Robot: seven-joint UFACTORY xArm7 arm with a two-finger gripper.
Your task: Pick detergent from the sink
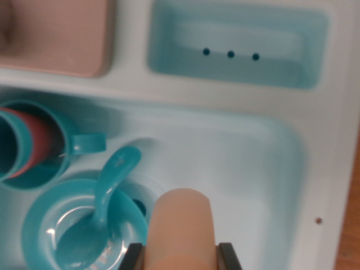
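The detergent (181,225) is a peach-coloured rounded bottle at the bottom middle of the wrist view, over the pale teal sink (253,169). My gripper (180,257) has its two black fingertips (130,256) pressed against the bottle's two sides, so it is shut on it. The bottle's lower part is cut off by the frame edge, and I cannot tell whether it still touches the sink floor.
A teal mug (34,143) with a red cup inside lies at the left. A teal bowl (42,219) holds a teal spoon (109,185) beside the drain (140,205). A teal compartment (236,45) and a pink tray (56,34) lie beyond the sink.
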